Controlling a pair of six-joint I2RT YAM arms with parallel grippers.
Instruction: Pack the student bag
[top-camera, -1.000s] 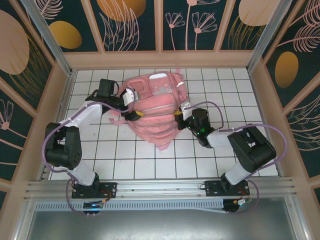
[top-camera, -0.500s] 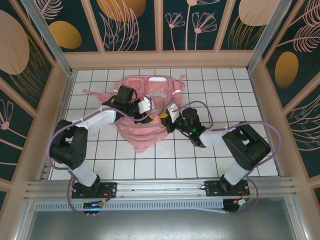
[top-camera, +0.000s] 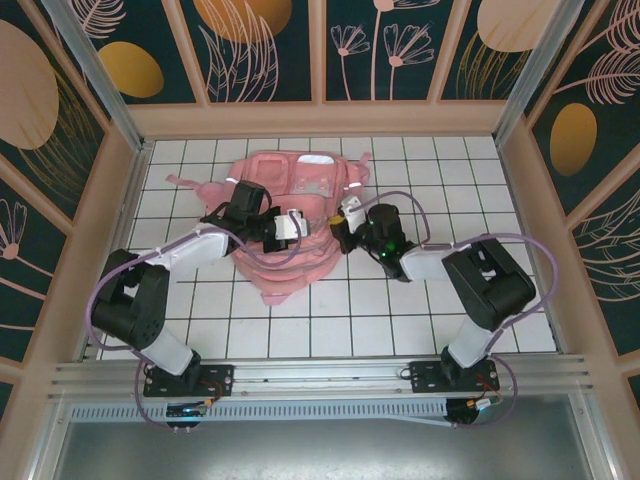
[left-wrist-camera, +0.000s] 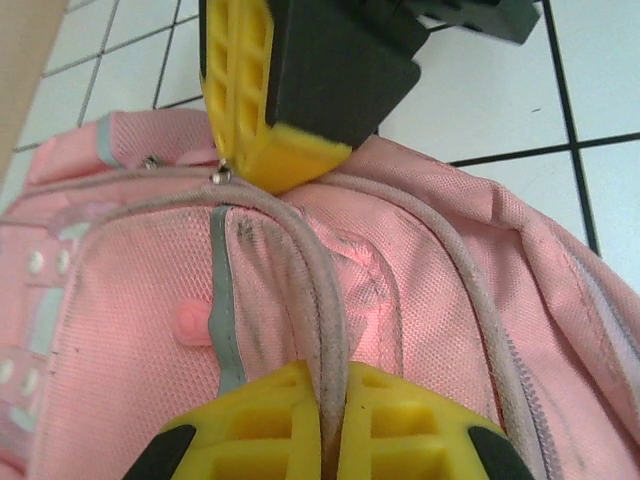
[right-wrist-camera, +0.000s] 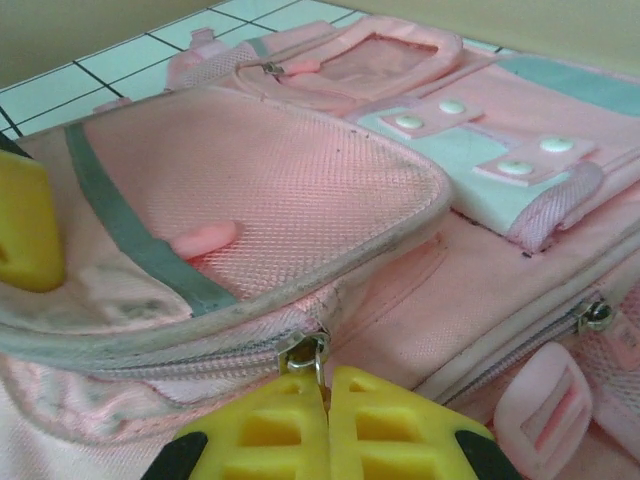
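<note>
The student bag (top-camera: 300, 180), pink and soft, lies flat in the middle of the white tiled table. My left gripper (top-camera: 293, 226) rests on the bag's front pocket. In the left wrist view my left gripper (left-wrist-camera: 333, 420) is shut on the pocket's grey piped edge (left-wrist-camera: 325, 320), which runs up between the yellow fingers. My right gripper (top-camera: 340, 228) comes in from the right, close to the left one. In the right wrist view my right gripper (right-wrist-camera: 327, 420) is shut on a metal zipper pull (right-wrist-camera: 316, 360) under the pocket flap of the bag (right-wrist-camera: 300, 180).
A loose pink strap (top-camera: 185, 183) trails off the bag to the back left. Wooden walls (top-camera: 120, 200) close the table on three sides. Bare tiles (top-camera: 380, 310) lie between the bag and the arm bases.
My left gripper swung right onto the bag and shut on the pocket's piped edge. My right gripper moved left and back with the zipper pull. The bag shifted left.
</note>
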